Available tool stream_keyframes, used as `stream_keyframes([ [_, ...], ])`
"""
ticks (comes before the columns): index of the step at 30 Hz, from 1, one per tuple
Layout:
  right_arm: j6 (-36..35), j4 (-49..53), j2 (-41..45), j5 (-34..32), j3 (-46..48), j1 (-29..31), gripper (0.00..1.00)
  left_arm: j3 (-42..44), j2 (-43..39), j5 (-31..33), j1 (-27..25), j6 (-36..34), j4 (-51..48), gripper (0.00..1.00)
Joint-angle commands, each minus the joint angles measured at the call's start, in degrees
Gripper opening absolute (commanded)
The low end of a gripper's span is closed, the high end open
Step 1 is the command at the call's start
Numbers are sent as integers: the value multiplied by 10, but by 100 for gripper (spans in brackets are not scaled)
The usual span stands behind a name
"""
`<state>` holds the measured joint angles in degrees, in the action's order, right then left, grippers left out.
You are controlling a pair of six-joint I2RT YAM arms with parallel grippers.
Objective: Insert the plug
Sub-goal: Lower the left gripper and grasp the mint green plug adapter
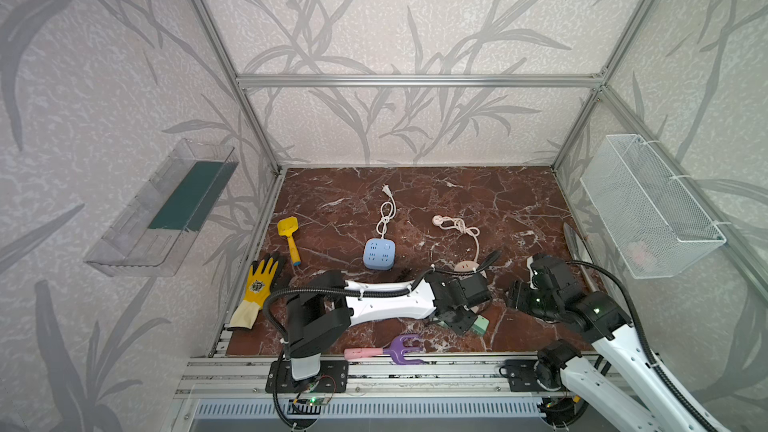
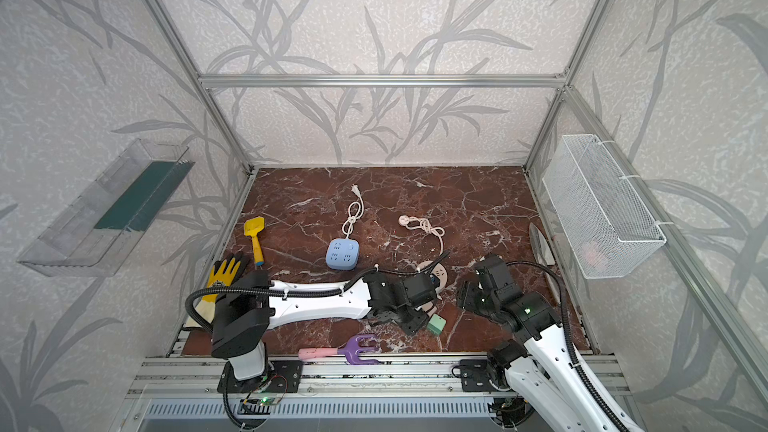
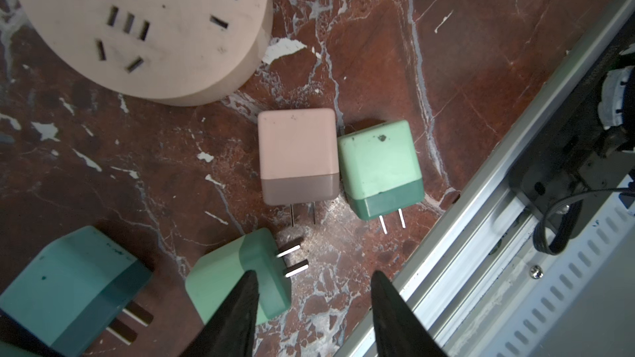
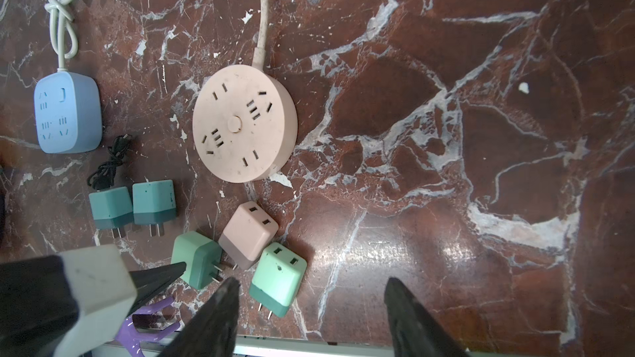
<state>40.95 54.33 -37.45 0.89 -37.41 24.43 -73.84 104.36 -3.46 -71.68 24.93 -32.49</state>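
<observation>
A round pink power strip (image 4: pixel 244 123) lies on the marble floor, with several plugs near it. The pink plug (image 3: pixel 297 156) and a light green plug (image 3: pixel 381 170) lie side by side. Another green plug (image 3: pixel 223 279) lies on its side with its prongs free. My left gripper (image 3: pixel 312 279) hangs low over the plugs. It is open, one finger (image 3: pixel 245 307) lies across this green plug, and bare floor shows between the jaws. My right gripper (image 4: pixel 311 281) is open above bare floor to the right of the plugs and holds nothing.
A blue socket cube (image 1: pixel 379 254) sits further back. Two teal plugs (image 4: pixel 110 206) and a black cable (image 4: pixel 110 163) lie beside it. A purple rake (image 1: pixel 399 349) rests by the front rail (image 3: pixel 481 235). A yellow glove (image 1: pixel 259 284) and a shovel (image 1: pixel 289 234) are at the left.
</observation>
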Motion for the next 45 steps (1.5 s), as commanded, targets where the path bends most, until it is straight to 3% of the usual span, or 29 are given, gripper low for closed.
stream_keyframes([
  [1, 9, 11, 7, -10, 5, 3, 67, -9, -4, -11, -2, 12, -8, 52],
  [9, 47, 18, 22, -49, 8, -1, 66, -31, 11, -103, -2, 27, -8, 53],
  [16, 38, 0, -2, -37, -8, -8, 66, -47, 43, -151, -2, 59, -13, 52],
  [24, 32, -10, 16, -43, -11, -35, 66, -81, 87, -133, 0, 61, -35, 52],
  [45, 14, -58, 21, 28, 15, -107, 67, -170, 180, -73, 8, 44, -89, 57],
])
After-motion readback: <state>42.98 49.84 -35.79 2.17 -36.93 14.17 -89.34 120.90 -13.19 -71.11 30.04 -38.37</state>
